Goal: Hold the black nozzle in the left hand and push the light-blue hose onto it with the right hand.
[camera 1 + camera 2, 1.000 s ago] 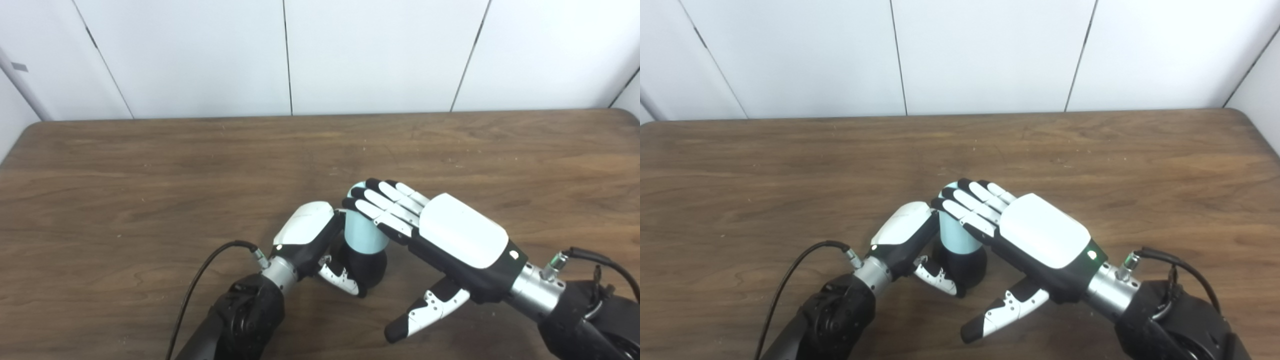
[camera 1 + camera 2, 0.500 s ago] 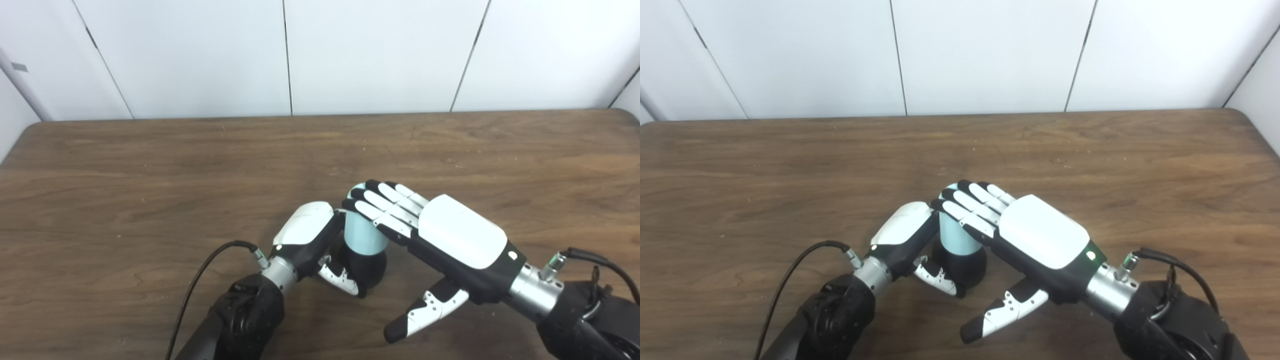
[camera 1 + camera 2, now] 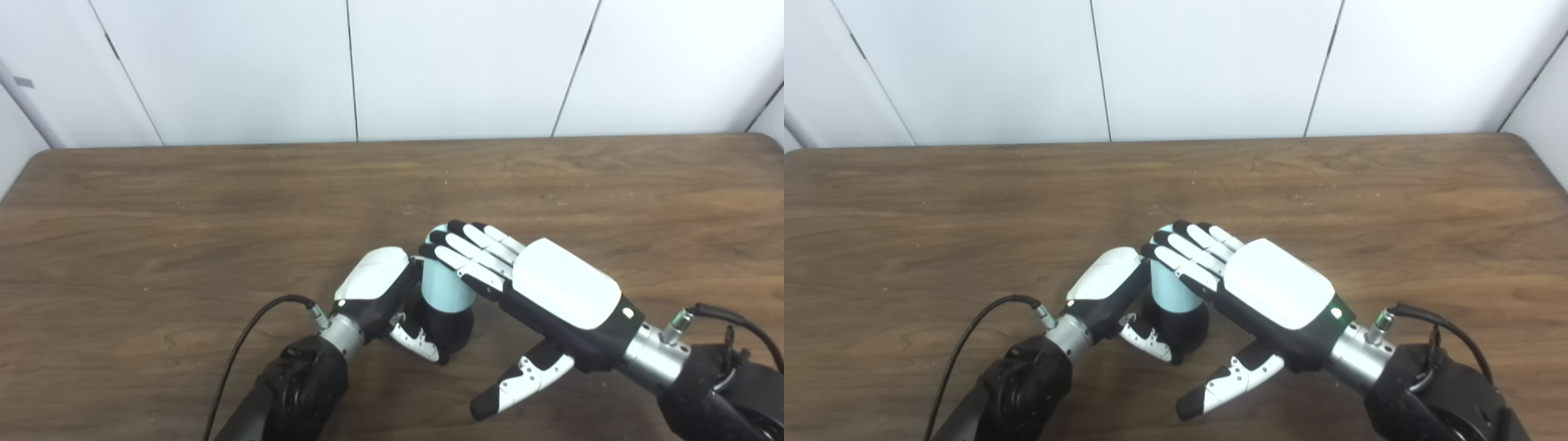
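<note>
The wooden surface fills most of the scene, with white wall panels standing behind its far edge.

The right hand comes in from the lower right, back facing up. Its fingers are stretched out flat and lie close together across the top of the hose. The thumb hangs down and away, well apart from the hose and touching nothing. This hand presses from above and grips nothing.

The left hand comes in from the lower left and is wrapped around the nozzle. Its thumb crosses the near side of the black body; the other fingers are hidden behind it.

The hose, a short light-blue tube, stands upright near the middle of the surface, between the two hands. Its lower end sits on the nozzle.

The nozzle, a black piece, stands directly below the hose. How far the hose reaches over it cannot be told.

A black cable curves away from the left wrist.
</note>
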